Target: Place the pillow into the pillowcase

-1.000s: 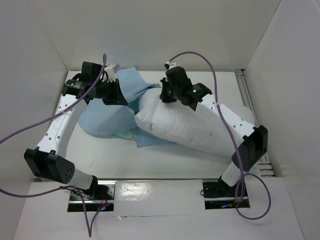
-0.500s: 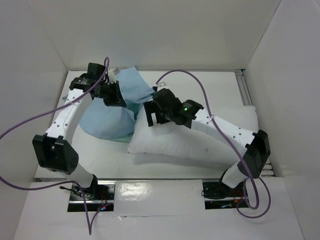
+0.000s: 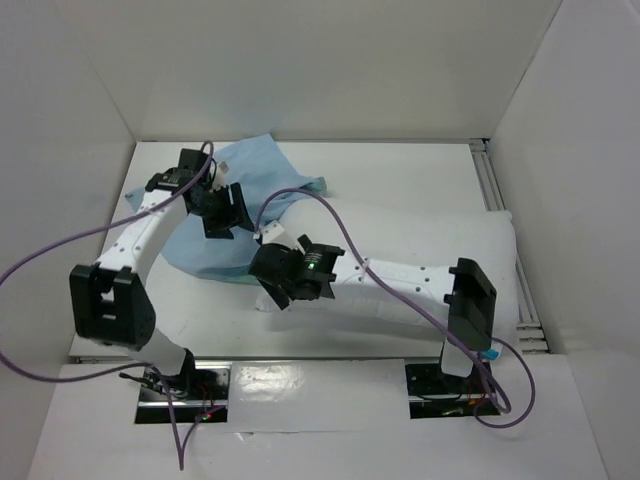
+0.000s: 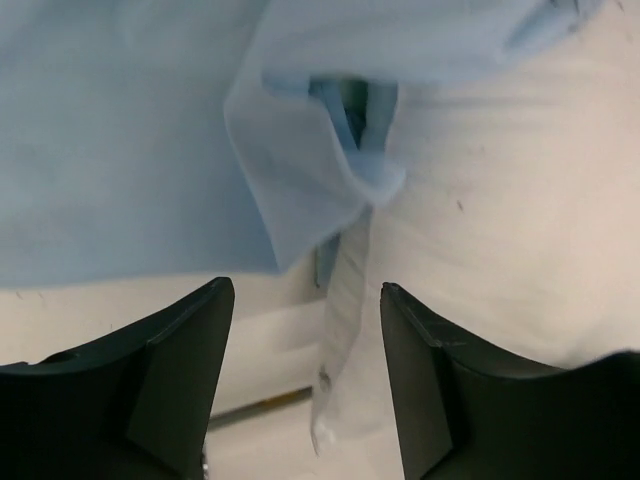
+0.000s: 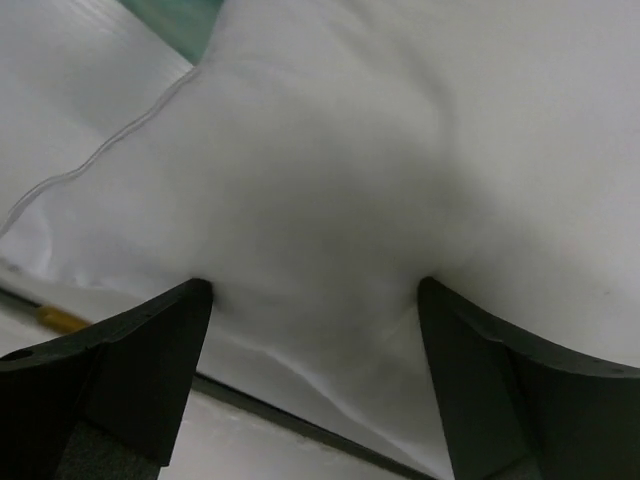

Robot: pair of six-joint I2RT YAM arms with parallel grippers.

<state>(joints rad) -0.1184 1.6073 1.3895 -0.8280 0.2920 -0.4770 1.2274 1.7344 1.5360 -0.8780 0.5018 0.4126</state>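
The plump white pillow (image 3: 420, 240) lies flat across the middle and right of the table. My right arm reaches over it to its near left corner. There my right gripper (image 3: 268, 280) stands open, its fingertips (image 5: 200, 290) pressed into the pillow (image 5: 330, 150). The light blue pillowcase (image 3: 205, 245) lies crumpled at the left, with a flap toward the back. My left gripper (image 3: 228, 212) hovers open over its right edge. In the left wrist view a blue fold of the pillowcase (image 4: 300, 150) hangs ahead of the left gripper (image 4: 307, 288), beside the pillow (image 4: 500, 200). A thin cloth edge runs down between the fingers, ungripped.
White walls enclose the table (image 3: 400, 170) on three sides. A metal rail (image 3: 495, 185) runs along the right edge. Purple cables (image 3: 330, 215) loop over both arms. A sliver of sea-green cloth (image 5: 170, 15) shows past the pillow corner.
The right gripper has let go of the pillow, which dropped flat, and moved forward to its near left corner. The left gripper has opened off the pillowcase, which now lies slack.
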